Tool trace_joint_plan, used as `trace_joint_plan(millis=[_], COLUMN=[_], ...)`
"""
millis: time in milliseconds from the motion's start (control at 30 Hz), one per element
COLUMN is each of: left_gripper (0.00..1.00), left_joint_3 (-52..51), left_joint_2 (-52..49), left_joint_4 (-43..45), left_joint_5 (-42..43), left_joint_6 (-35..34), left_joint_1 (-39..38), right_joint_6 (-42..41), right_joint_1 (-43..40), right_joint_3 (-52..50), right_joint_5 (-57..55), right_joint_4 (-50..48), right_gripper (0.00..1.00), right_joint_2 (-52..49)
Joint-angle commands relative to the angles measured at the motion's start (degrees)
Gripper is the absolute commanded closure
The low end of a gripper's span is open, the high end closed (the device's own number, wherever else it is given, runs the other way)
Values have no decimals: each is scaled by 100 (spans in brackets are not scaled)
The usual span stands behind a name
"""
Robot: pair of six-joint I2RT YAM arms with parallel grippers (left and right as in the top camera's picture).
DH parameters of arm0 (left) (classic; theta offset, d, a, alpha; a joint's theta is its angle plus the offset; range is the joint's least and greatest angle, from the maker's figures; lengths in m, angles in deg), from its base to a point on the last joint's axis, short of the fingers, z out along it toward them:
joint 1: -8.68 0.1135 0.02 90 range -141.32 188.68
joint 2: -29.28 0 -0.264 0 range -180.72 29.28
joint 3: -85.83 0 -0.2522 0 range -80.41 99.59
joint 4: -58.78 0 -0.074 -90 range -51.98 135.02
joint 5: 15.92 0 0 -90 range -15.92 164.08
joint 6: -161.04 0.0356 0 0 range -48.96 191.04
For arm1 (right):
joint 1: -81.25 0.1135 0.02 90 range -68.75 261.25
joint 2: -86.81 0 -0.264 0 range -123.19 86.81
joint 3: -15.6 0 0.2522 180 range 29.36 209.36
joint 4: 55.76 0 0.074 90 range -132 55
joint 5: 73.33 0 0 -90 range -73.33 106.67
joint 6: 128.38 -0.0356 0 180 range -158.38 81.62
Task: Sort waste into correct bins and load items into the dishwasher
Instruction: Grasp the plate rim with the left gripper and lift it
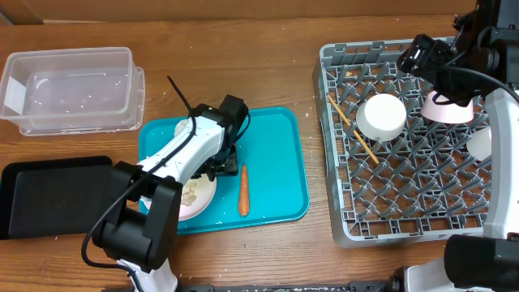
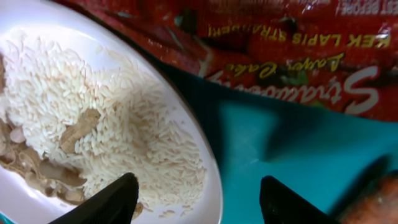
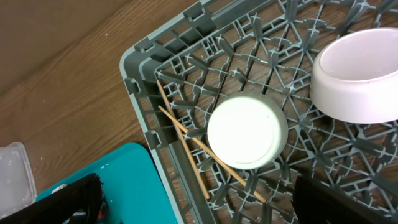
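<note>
While a clear plastic tub (image 1: 69, 89) sits at the table's far left with a flat black tray (image 1: 49, 199) just in front of it, the left gripper (image 2: 199, 200) hangs low over the teal tray (image 1: 276, 154), jaws spread and holding nothing. One finger is over the round plate (image 1: 199, 195) and the other over bare teal surface, so the plate's rim runs between them. Pale rice (image 2: 106, 118) and brownish scraps (image 2: 34, 168) cover the plate below the left finger. A red snack wrapper (image 2: 280, 37) lies just ahead of the fingertips on the teal tray, hard against the plate's far edge, apart from both fingers. A thin carrot (image 1: 242, 191) lies on the tray just to the right of the plate, near the right finger and not touching it. Further right, the grey dish rack (image 1: 340, 219) holds a pair of chopsticks (image 1: 354, 132) laid slantwise on the grid near its left wall. A white bowl (image 1: 381, 118) rests upside down beside them, and a pale pink bowl (image 1: 446, 111) stands beside it. A small white cup (image 1: 480, 144) is partly hidden by the arm. The right gripper (image 3: 196, 196) hovers above the rack's far side, jaws wide and empty, with the white bowl below and between its fingers.
</note>
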Motion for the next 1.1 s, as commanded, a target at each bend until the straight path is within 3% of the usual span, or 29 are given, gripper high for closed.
trace_joint_plan(millis=[0,133,533,1067], left_gripper=[39,49,48,65], left_joint_3=[-66,-133,-507,-509], left_joint_2=[-52,-52,-52,-52], left_joint_4=[61,164,389,538], left_joint_5=[50,85,264,195], left_joint_6=[83,79,28,122], left_joint_1=[24,24,22,-98], right_joint_6=[-4,-7,-7,-4], right_joint_1=[-9,-9,-9,-9], right_joint_3=[153,153,153,153], right_joint_5=[-17,-17,-17,-17], right_joint_4=[-31,-31,-31,-31], right_gripper=[0,0,0,0], right_joint_2=[46,46,46,46])
